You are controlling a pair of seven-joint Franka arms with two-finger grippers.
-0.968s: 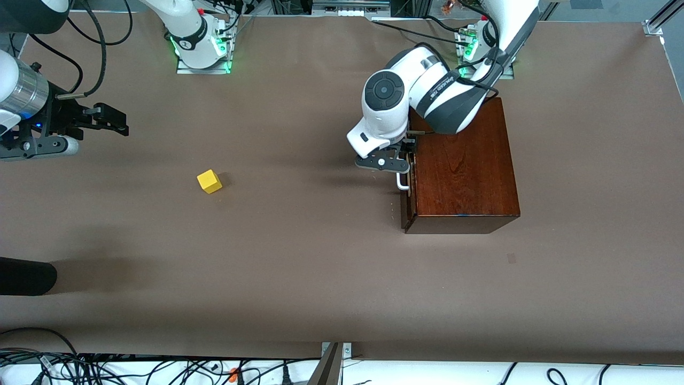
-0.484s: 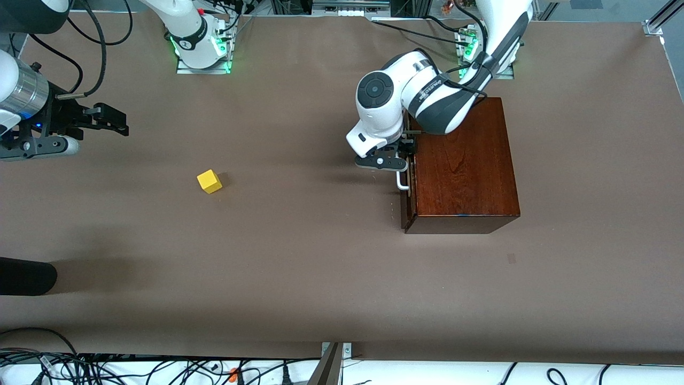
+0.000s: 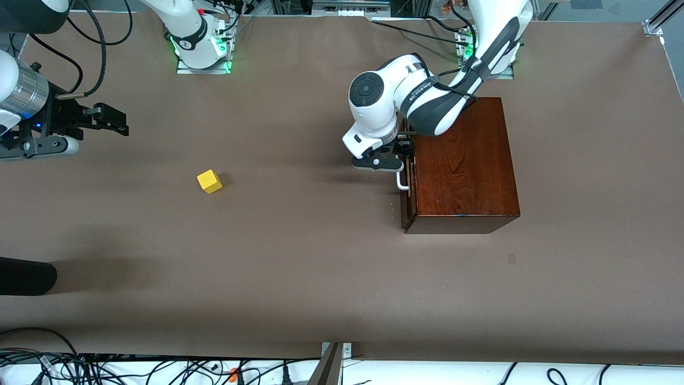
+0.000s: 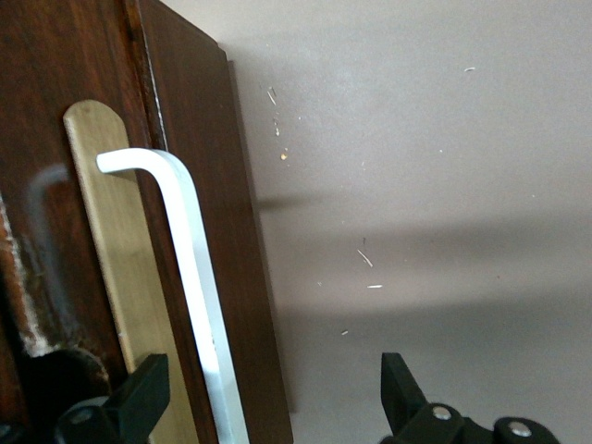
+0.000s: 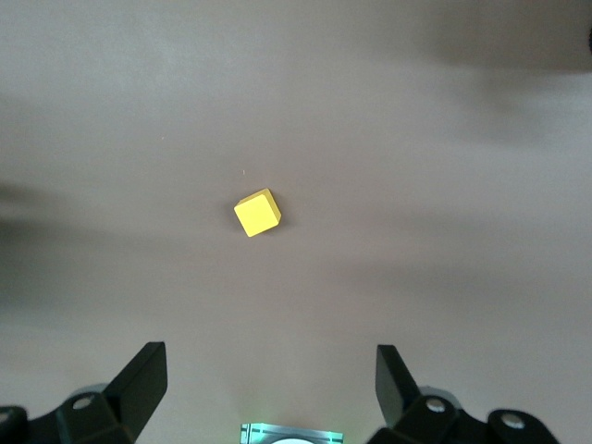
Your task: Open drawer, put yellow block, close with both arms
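Nearest the front camera sits the near face of the mahogany box [image 3: 462, 223], planted on the brown table [image 3: 299, 267] toward the left arm's end. Just a touch farther from the camera, the yellow block [image 3: 209, 181] lies alone on the bare table toward the right arm's end, well apart from the box and from both grippers; the right wrist view shows it [image 5: 257, 213] resting flat on the surface with nothing touching it. Farther still, at the box's front, the drawer [image 3: 409, 184] looks shut or very nearly so, its dark front in line with the box, and the white handle [image 3: 402, 182] sticks out from it. The left gripper [image 3: 399, 160] is right there at the handle, spread wide: in the left wrist view the white bar [image 4: 190, 268] runs between its two fingers [image 4: 139, 398], neither clearly touching it, with one finger against the drawer front and the other out over the table. Farthest back, the right gripper [image 3: 109, 120] hangs in the air over the right arm's end of the table, waiting, its fingers [image 5: 139, 384] parted and holding nothing.
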